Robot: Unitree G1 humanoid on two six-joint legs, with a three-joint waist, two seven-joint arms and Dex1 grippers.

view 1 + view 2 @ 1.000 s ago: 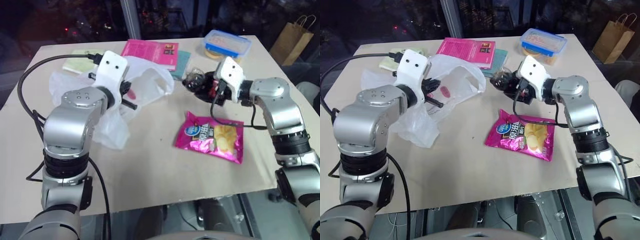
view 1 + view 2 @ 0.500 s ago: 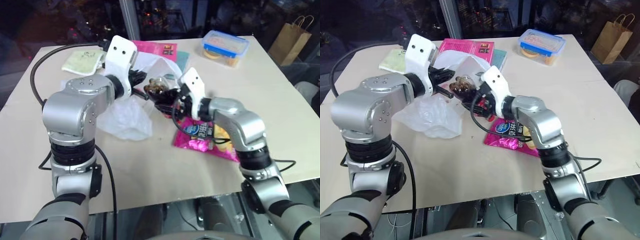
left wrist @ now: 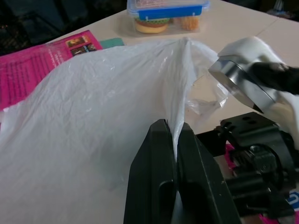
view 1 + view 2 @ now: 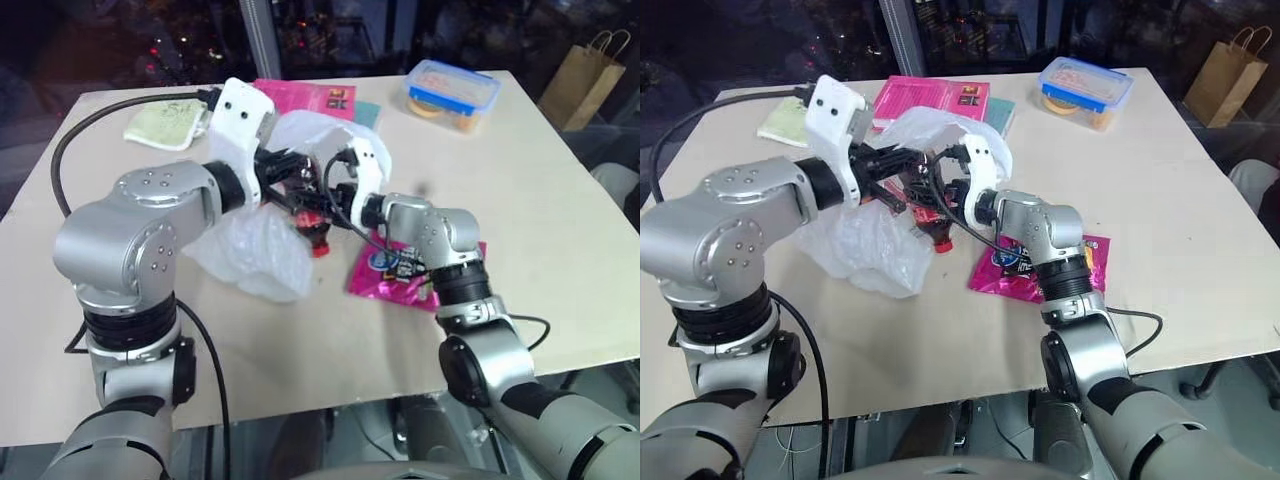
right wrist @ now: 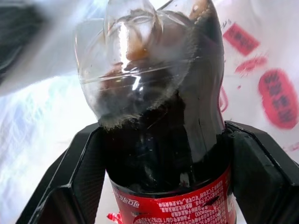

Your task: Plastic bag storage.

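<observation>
The plastic bag [image 4: 262, 235] lies bunched on the left-centre of the table [image 4: 300, 330], its upper film lifted off the surface. The left gripper [image 3: 171, 135] has its two black fingers pressed fully together on a thin fold of that film, holding one edge of the bag's mouth up. Just beside it, the right gripper [image 5: 163, 158] clamps a dark cola bottle [image 5: 159, 88] with a red label between widely spread fingers (the bottle's base points toward the white film, and whether it has passed the bag's rim cannot be told). In the head views both grippers crowd together at the bag's raised edge, with the bottle's red cap [image 4: 319, 247] low beside the crumpled plastic. A pink chips packet [image 4: 405, 270] lies just right of them, partly under the right forearm. The near half of the table and its right side are bare; a pink book [image 4: 305, 96], a blue-lidded food box [image 4: 453, 95] and a pale green cloth [image 4: 161, 122] sit along the far edge.
</observation>
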